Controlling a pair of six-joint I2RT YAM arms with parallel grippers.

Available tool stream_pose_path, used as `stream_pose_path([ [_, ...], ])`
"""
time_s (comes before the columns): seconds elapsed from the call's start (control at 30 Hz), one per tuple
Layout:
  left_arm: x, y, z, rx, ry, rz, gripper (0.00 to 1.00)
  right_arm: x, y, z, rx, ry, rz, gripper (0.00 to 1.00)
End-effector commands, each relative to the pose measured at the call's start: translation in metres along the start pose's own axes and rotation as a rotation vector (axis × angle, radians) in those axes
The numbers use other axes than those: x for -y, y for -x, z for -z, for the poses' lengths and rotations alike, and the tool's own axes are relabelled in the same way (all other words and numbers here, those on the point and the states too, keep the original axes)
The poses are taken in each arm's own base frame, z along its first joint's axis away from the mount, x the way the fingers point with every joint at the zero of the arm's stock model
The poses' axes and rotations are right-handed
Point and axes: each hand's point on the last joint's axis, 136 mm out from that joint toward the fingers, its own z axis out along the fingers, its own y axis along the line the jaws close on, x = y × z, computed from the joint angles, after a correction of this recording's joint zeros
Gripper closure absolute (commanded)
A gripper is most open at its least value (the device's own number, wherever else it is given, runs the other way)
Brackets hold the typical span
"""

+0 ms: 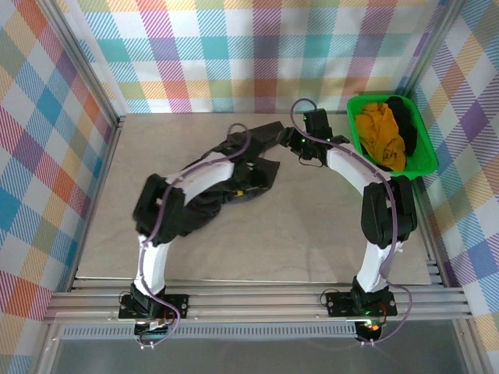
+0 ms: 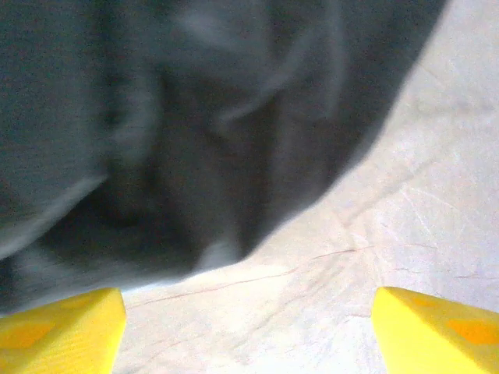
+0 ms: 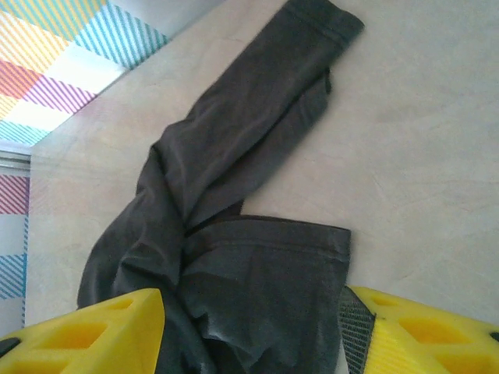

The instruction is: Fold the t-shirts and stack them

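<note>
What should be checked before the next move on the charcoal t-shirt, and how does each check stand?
1. Left claw open: ok, over bare table at the shirt's edge.
2. Right claw open: ok, fabric lies unpinched between its jaws.
3. Charcoal t-shirt spread flat: not ok, bunched and creased.
4. Other shirts out of the way: ok, yellow t-shirt and black t-shirt lie in the green basket.
5. Which end is the collar: cannot tell.
</note>
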Motion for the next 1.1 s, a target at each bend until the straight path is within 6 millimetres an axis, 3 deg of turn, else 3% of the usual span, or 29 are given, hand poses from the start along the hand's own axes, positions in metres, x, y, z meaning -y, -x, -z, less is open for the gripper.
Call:
stream_pose_path([
  [0.0, -0.025, -0.007, -0.012, -0.030, 0.196, -0.066, 0.17, 0.010, 0.003, 0.002, -0.009, -0.004, -0.052, 0.39],
  [0.17, -0.040, -0.003, -0.035, -0.023, 0.288, -0.069, 0.24, 0.011, 0.004, 0.009, -0.008, -0.003, -0.055, 0.38],
  [0.27, -0.045, -0.009, -0.039, -0.031, 0.294, -0.033, 0.33, 0.013, 0.003, 0.009, -0.012, -0.006, -0.060, 0.38],
  [0.33, -0.048, -0.012, -0.040, -0.034, 0.295, -0.028, 0.49, 0.016, 0.002, 0.007, -0.023, -0.015, -0.063, 0.39],
  [0.47, -0.069, -0.024, -0.031, -0.036, 0.343, -0.043, 1.00, 0.022, -0.001, 0.004, -0.033, -0.037, -0.079, 0.39],
  [0.63, -0.100, -0.052, 0.006, -0.012, 0.288, -0.025, 1.00, 0.036, -0.006, 0.003, -0.039, -0.099, -0.109, 0.44],
  [0.83, -0.166, -0.083, 0.067, 0.063, 0.271, 0.062, 1.00, 0.044, -0.030, -0.022, -0.112, -0.117, -0.165, 0.45],
  [0.93, -0.174, -0.077, 0.088, 0.136, 0.152, 0.131, 1.00, 0.033, -0.047, -0.047, -0.180, -0.106, -0.190, 0.45],
  [1.07, -0.182, -0.049, 0.136, 0.305, 0.065, 0.236, 1.00, 0.017, -0.073, -0.079, -0.244, -0.088, -0.260, 0.45],
])
